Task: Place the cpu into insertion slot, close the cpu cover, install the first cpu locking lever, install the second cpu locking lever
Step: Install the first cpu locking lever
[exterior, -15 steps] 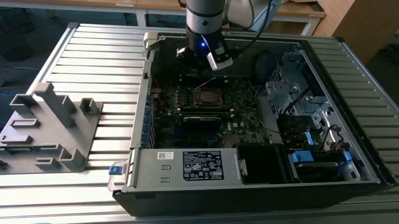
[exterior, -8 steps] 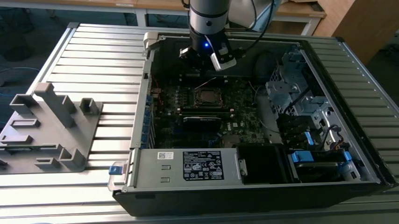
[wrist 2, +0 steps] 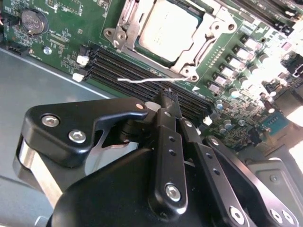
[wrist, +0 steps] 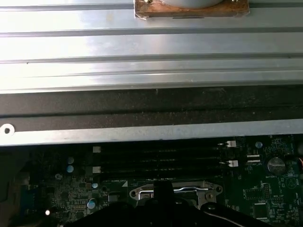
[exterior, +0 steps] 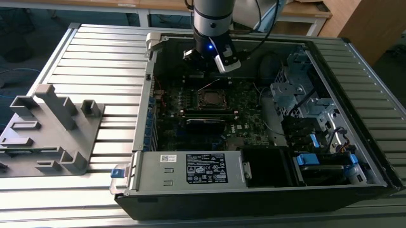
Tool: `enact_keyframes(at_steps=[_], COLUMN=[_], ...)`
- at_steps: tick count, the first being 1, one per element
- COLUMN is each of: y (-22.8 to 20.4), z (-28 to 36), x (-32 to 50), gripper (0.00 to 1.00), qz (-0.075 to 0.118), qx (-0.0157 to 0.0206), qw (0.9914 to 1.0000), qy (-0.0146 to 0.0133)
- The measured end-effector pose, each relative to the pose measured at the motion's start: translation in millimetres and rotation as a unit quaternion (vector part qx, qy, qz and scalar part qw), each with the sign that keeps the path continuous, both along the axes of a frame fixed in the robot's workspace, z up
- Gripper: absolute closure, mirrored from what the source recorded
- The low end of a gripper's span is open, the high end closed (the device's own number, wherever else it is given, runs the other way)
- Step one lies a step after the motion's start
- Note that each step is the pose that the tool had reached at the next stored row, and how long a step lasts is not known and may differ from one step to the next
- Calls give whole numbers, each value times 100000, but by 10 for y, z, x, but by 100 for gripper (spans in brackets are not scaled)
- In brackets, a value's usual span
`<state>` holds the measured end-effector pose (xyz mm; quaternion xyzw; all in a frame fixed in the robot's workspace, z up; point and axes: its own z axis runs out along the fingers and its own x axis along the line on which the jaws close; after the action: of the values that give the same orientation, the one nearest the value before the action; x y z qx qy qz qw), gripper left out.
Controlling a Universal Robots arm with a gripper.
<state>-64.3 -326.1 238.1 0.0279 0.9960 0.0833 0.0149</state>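
The cpu lies in the insertion slot, its dull silver face showing through the window of the cpu cover, which lies flat over it. A thin wire locking lever sticks out unlatched along the socket's edge beside the memory slots. My gripper looks shut, its black tips right at this wire; whether it pinches the wire I cannot tell. In the exterior view the gripper hangs just behind the socket and the cpu. The first wrist view has the gripper over the socket's edge.
Long black memory slots run beside the socket, with a coin battery further off. The case's back wall is close behind the gripper. A white labelled box and a drive cage stand inside the case. A grey fixture rests on the slatted table.
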Motion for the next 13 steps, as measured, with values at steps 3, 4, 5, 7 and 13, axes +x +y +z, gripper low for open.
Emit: enact_keyframes(at_steps=[3,4,5,7,13], y=[0,0,0,0,4], z=[-4,-5,-6,-9,-13], x=[9,10,12,17,22], gripper=[89,89,89,89,89], qz=[-34,-106,-251,-841,-2091], qx=[-76,-213,-398,-1203,-3007], qw=[100000,100000,99999,99989,99933], qy=[-8,-10,-6,-4,-12])
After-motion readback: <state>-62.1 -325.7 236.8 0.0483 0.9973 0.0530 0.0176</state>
